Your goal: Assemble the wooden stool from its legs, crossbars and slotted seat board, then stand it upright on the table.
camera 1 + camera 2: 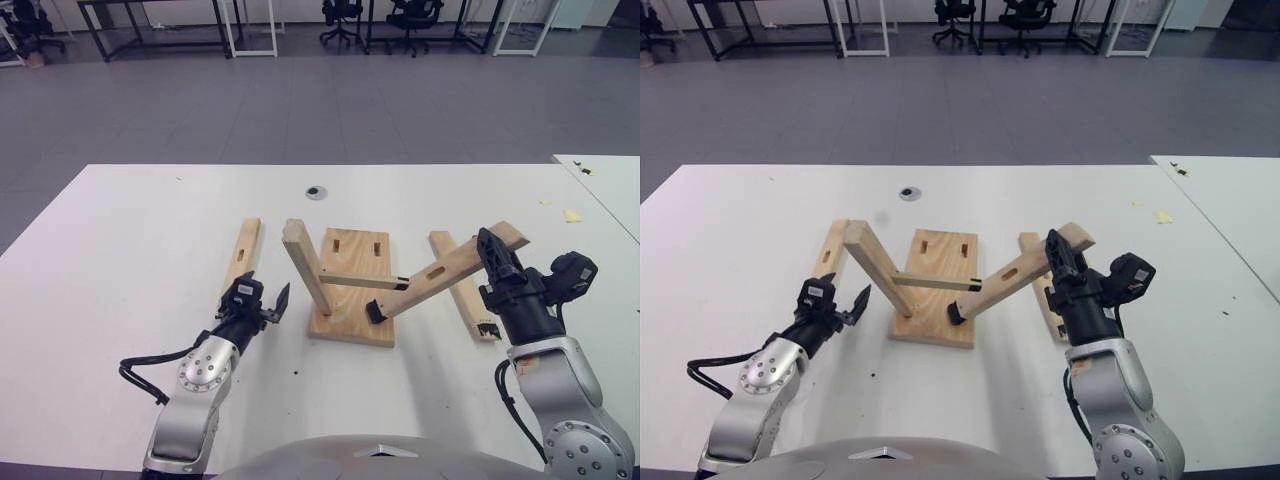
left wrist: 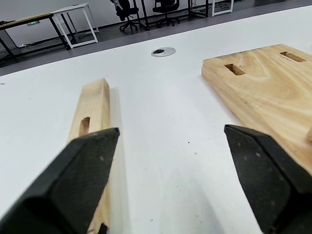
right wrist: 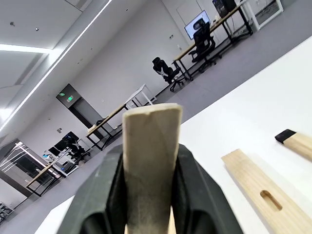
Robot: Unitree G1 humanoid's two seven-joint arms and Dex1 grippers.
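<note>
The seat board (image 1: 352,265), raised leg (image 1: 440,272), upright leg (image 1: 306,265), crossbar (image 1: 360,282), left loose leg (image 1: 243,255) and right loose leg (image 1: 470,300) are all pale wood, smooth and matt with visible grain; the raised leg ends in a matt black cap (image 1: 374,311). The table (image 1: 130,250) has a smooth, matt white top with a grey, metal-looking grommet (image 1: 317,192) near its far edge. The left gripper (image 2: 171,141) and right gripper (image 3: 148,156) are matt black and plastic-looking, on arms (image 1: 205,370) of satin silver metal
</note>
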